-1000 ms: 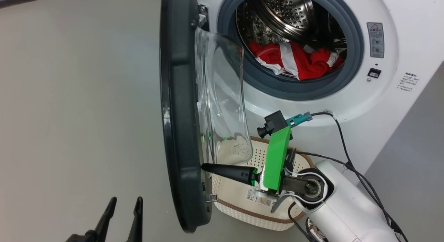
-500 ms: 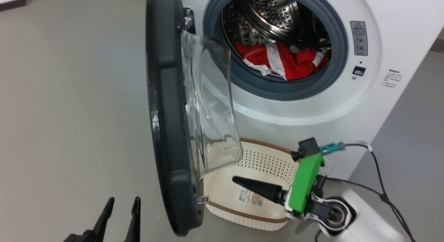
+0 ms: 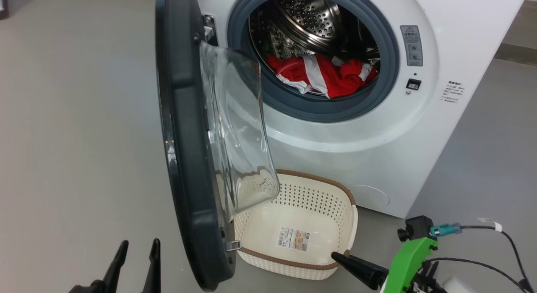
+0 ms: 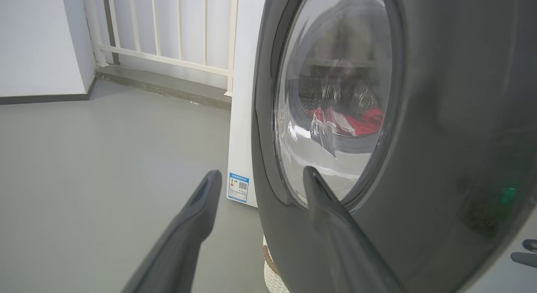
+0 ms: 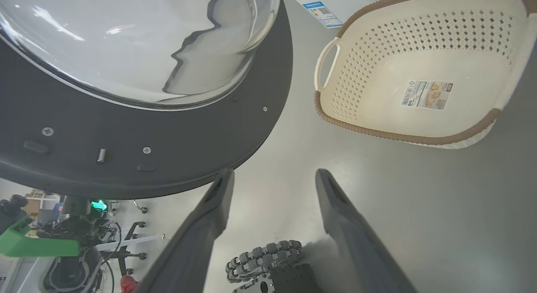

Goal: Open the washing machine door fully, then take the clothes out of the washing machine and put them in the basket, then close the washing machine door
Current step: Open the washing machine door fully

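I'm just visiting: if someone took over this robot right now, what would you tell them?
Left gripper: open, empty, outside the washing machine door.
Right gripper: open, empty, low near the basket.
Door: swung out wide.
Clothes: inside the washing machine.
Basket: empty, on the floor before the machine.
Done: door opened, perhaps not fully.
Left: clothes into basket, then close door.

The door (image 3: 184, 137) hides the far left corner of the basket (image 3: 314, 196); print on its label (image 3: 295, 239) is too small to read.
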